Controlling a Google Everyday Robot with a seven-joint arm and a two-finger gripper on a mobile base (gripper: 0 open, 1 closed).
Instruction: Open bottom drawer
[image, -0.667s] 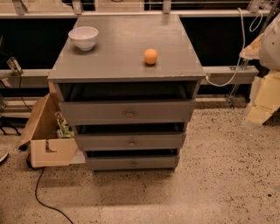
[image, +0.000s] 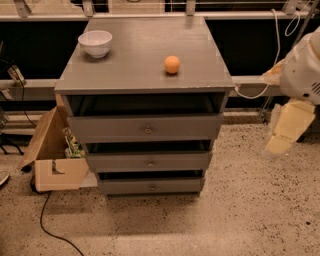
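The bottom drawer (image: 151, 186) is the lowest and narrowest of three grey drawers in a grey cabinet (image: 140, 65), with a small round knob (image: 152, 188) at its middle. It stands slightly out, with a dark gap above its front. The mid-sized drawer (image: 150, 162) and the widest top drawer (image: 145, 128) also stand slightly out. My gripper (image: 286, 131), pale yellow below a white arm part (image: 302, 72), hangs at the right edge of the view. It is well to the right of the cabinet, at about the height of the top drawer, touching nothing.
A white bowl (image: 95, 43) and an orange ball (image: 172, 64) sit on the cabinet top. An open cardboard box (image: 52, 152) stands on the floor against the cabinet's left side. A black cable (image: 47, 225) runs across the speckled floor at the front left. Rails and cables line the back wall.
The arm and gripper have shifted slightly left and down at the right edge. The drawers, bowl and ball have not moved.
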